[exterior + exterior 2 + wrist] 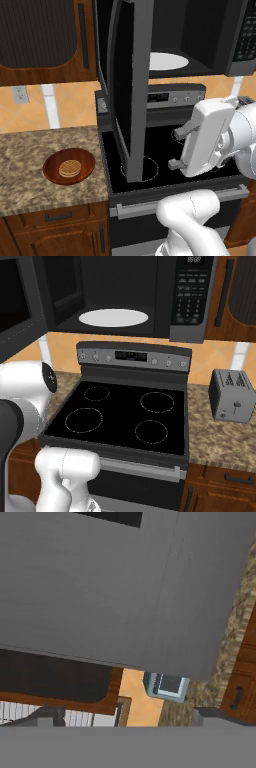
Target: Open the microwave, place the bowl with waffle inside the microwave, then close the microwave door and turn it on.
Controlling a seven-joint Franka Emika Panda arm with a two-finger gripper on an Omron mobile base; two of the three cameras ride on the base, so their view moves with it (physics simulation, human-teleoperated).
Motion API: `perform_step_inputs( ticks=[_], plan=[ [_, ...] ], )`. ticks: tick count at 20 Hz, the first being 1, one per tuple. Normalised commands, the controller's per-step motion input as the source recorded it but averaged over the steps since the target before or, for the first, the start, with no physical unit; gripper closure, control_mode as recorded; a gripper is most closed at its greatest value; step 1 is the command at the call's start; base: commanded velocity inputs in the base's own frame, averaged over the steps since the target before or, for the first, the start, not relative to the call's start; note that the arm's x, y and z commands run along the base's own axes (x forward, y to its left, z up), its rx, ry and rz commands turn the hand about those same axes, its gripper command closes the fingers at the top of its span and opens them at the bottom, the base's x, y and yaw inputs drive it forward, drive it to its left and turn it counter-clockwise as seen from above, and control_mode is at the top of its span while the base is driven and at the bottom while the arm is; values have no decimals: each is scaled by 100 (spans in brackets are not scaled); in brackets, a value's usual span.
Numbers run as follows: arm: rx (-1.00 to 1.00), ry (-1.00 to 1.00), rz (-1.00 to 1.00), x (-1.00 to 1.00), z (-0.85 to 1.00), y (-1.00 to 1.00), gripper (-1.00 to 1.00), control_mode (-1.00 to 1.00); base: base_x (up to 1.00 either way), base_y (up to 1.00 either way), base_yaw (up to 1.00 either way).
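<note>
The tool point(125, 719) faces the swung-open microwave door point(131, 90); whether its jaws are open I cannot tell. The opening step looks finished. Next comes the bowl point(69, 166), holding the waffle point(69, 168), on the bench point(30, 155) at eight o'clock of the door.

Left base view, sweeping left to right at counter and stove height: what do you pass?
Bowl holding the waffle on the granite counter → hanging edge of the open microwave door → stove burner ring → the robot's white arm.
</note>
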Motion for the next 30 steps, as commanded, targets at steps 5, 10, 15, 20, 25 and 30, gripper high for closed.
perform_step_inputs(
  ticks=[5, 10, 15, 20, 25, 30],
  plan=[
    [9, 11, 1, 69, -53, -36, -100, -100, 0, 0, 0],
    [-20, 8, -8, 100, -99, 30, -100, -100, 0, 0, 0],
    [-16, 8, -6, 100, -93, 40, -100, -100, 0, 0, 0],
    [0, 11, 0, 100, -73, 0, -100, -100, 0, 0, 0],
    [-9, 8, -2, 100, -82, 52, -100, -100, 0, 0, 0],
    [-14, 8, -7, 100, -59, 74, -100, -100, 0, 0, 0]
  ],
)
